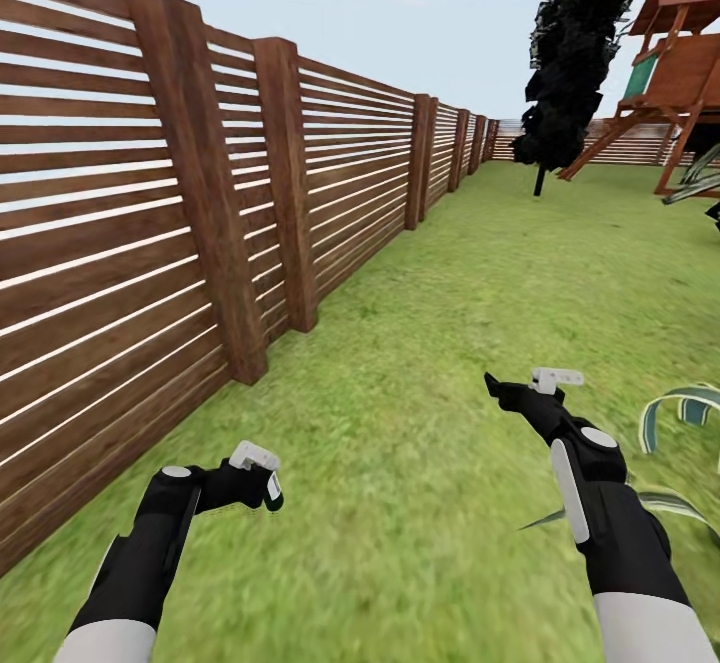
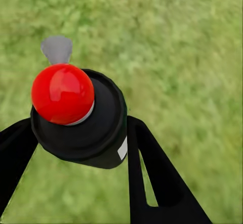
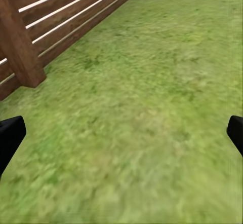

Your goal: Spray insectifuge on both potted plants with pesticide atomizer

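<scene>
1. Head view: the left gripper (image 1: pixel 262 483) is hanging low at 7 o'clock over the green lawn (image 1: pixel 430 323), pinching the slim dark green pesticide atomizer bottle w/ white label (image 1: pixel 273 491); the bottle's tip is peeking out past the fingers. The right gripper (image 1: pixel 525 388) is sitting at 4 o'clock. The brown slatted wooden fence (image 1: pixel 150 203) is running from 9 to 12. Striped long leaves (image 1: pixel 685 408) are showing at 3 o'clock; this looks like the agave, not a target rosette, so no potted plant is in sight.
2. Left wrist view: looking down the bottle's long axis, the red round cap (image 2: pixel 63 93) w/ grey nozzle (image 2: pixel 56 49) is pointing at grass, and black fingers (image 2: pixel 152 168) are clamping both sides.
3. Right wrist view: fingertips (image 3: pixel 10 135) are spread wide at the frame edges, nothing btwn them, w/ a fence post (image 3: pixel 20 46) ahead. Judgement: the left arm is carrying the sprayer, so the next move depends on finding the plants.
</scene>
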